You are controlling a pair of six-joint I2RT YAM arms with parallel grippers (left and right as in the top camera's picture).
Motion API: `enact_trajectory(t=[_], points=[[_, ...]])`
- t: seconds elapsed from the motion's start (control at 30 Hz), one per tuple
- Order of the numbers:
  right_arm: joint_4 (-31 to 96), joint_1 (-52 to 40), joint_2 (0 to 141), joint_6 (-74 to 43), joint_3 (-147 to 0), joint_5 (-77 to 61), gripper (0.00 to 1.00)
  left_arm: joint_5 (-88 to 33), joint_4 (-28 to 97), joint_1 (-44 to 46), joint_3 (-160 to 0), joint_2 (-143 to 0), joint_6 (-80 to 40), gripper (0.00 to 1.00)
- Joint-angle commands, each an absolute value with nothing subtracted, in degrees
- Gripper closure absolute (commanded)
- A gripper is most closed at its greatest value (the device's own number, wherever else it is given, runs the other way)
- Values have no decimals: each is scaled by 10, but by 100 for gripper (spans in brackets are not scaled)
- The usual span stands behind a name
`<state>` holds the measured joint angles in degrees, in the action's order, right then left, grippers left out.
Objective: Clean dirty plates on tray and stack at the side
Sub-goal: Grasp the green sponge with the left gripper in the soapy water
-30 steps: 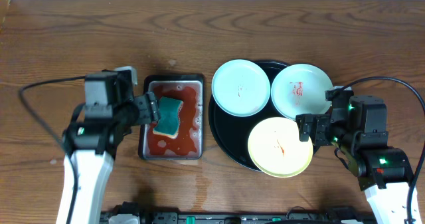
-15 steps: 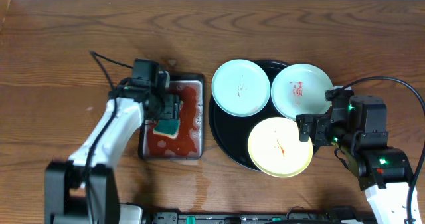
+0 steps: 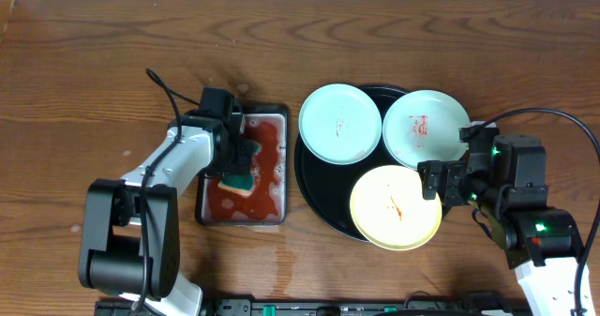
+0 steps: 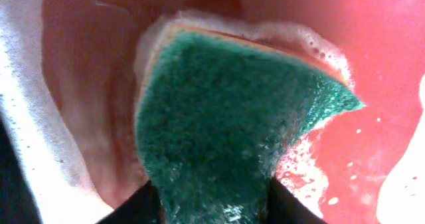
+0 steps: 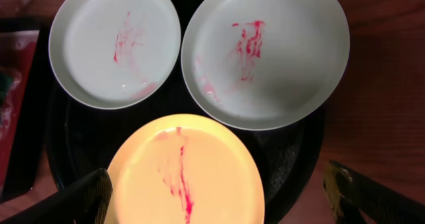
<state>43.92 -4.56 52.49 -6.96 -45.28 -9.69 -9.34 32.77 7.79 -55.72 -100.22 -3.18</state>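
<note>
Three plates lie on the round black tray [image 3: 320, 181], each with red smears: a mint-blue one [image 3: 339, 123] [image 5: 116, 44], a white one [image 3: 427, 128] [image 5: 265, 51], and a pale yellow one [image 3: 396, 207] [image 5: 186, 177]. My right gripper [image 3: 432, 180] [image 5: 216, 207] hangs open over the yellow plate's near edge, a finger on each side, touching nothing. My left gripper [image 3: 238, 155] [image 4: 212, 214] is down in the small rectangular tray, shut on a green sponge [image 3: 243, 173] [image 4: 232, 117] that is pinched between its black fingers [image 4: 143, 207].
The small black rectangular tray [image 3: 200, 206] holds reddish foamy liquid [image 3: 269, 147] [image 4: 372, 64] and sits just left of the round tray. Bare wooden table [image 3: 94, 72] lies around both trays. Cables trail from both arms.
My left arm has reached into the small tray and its jaws have closed on the green sponge. The right arm and the plates have not moved.
</note>
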Motion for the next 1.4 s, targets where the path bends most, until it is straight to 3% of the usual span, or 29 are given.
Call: enact_trajectory(t=[0.0,0.2,0.23,0.3,0.43,0.73,1.07,1.37], points=[[439,-44,525,-62,-463,-104,1,-75,331,79,-564,-1018,-28,66],[440,-44,525,-62,-463,-104,1,-75,340,79,-564,-1014,-29,76],[440,-44,525,-62,-463,-104,1,-75,341,79,-564,-1013,-28,74],[440,-44,525,-62,-463,-104,1,-75,342,79,-564,-1007,-28,51],[440,-44,525,-62,-463,-104,1,-74,342,79,-564,-982,-28,42],[440,-44,525,-62,-463,-104,1,-75,342,79,-564,-892,-54,43],[440,-44,525,-62,-463,-104,1,-86,339,79,-533,-917,-65,44],[440,-44,525,-62,-463,-104,1,-86,309,79,-508,-965,-67,60]])
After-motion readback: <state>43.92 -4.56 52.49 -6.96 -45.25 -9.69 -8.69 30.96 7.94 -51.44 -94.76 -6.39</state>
